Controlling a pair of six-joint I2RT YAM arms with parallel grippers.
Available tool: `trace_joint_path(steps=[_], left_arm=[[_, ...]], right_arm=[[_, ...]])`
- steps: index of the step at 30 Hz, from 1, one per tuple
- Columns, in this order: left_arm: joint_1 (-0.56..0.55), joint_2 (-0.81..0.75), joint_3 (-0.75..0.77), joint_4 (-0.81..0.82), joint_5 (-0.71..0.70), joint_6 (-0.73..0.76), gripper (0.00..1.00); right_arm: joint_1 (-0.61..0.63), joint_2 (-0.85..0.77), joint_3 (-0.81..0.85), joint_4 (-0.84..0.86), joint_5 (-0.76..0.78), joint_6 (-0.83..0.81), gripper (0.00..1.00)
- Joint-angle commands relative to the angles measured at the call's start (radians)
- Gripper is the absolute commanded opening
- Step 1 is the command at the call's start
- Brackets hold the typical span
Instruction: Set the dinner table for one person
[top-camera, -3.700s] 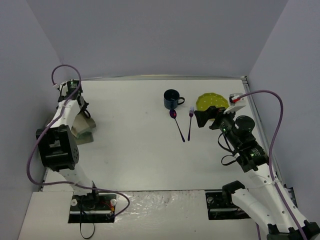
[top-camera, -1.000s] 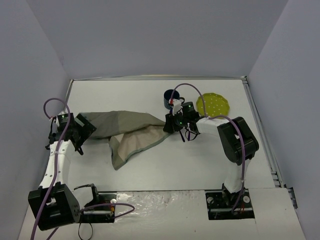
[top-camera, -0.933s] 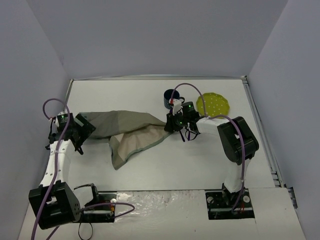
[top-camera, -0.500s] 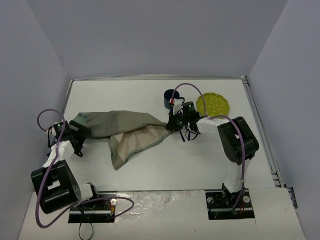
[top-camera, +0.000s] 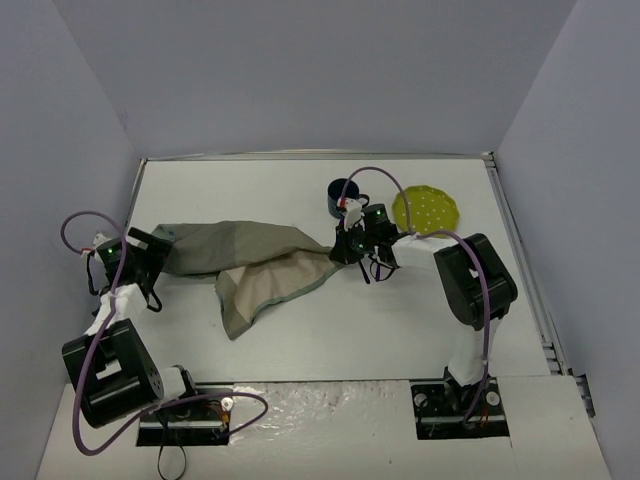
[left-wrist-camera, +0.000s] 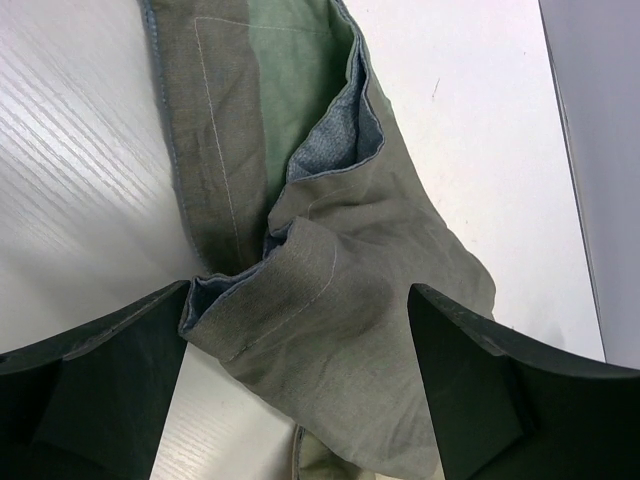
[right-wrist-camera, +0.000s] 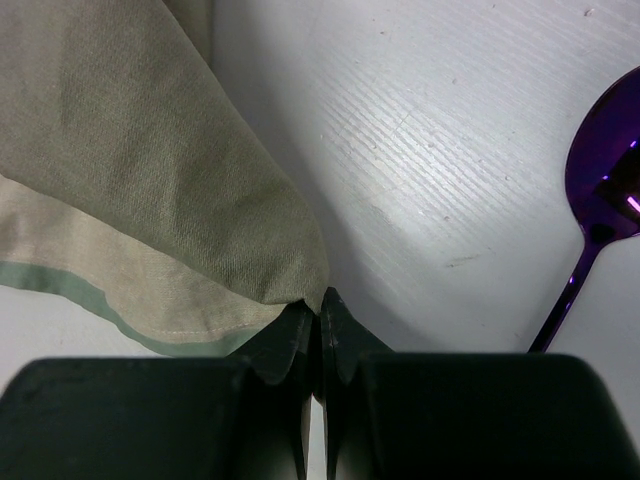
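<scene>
Matt cloth placemat (left-wrist-camera: 330, 300), glossy spoon (right-wrist-camera: 605, 160)

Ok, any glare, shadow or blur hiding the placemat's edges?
Top external: even light, sharp, placemat edges clear. Left wrist: folds in focus, left gripper just dark shapes. Right wrist: bright sheen on the dinner table by the purple spoon, shadow beside the corner pinched in the right gripper.

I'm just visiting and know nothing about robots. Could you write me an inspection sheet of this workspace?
Surface: white dinner table, thin metal rim.
Job's things: crumpled placemat left of centre; dark mug, yellow-green plate, purple spoon farther right.
Clutter: nothing seen.
End effectors: left end effector open over the placemat's edge; right end effector shut on its corner.
Cables: purple cables loop over both arms.
Surroundings: plain grey walls on three sides.
</scene>
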Motion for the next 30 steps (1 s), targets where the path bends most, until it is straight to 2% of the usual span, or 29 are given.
trace_joint_path(steps=[1, 14, 20, 23, 30], left_arm=[[0.006, -0.003, 0.007, 0.086, 0.032, -0.009, 0.83], [0.006, 0.041, -0.026, 0.144, 0.016, -0.043, 0.82], [0.006, 0.029, -0.031, 0.177, 0.011, -0.046, 0.76], [0.006, 0.034, -0.035, 0.192, 0.019, -0.052, 0.69], [0.006, -0.002, -0.026, 0.167, 0.037, -0.063, 0.35]], right_arm=[[0.01, -0.044, 0.005, 0.061, -0.038, 0.008, 0.0], [0.017, -0.048, 0.002, 0.058, -0.043, 0.001, 0.0], [0.019, -0.053, 0.002, 0.059, -0.046, 0.0, 0.0], [0.022, -0.054, 0.002, 0.057, -0.046, 0.0, 0.0], [0.023, -0.065, 0.001, 0.049, -0.036, -0.005, 0.0]])
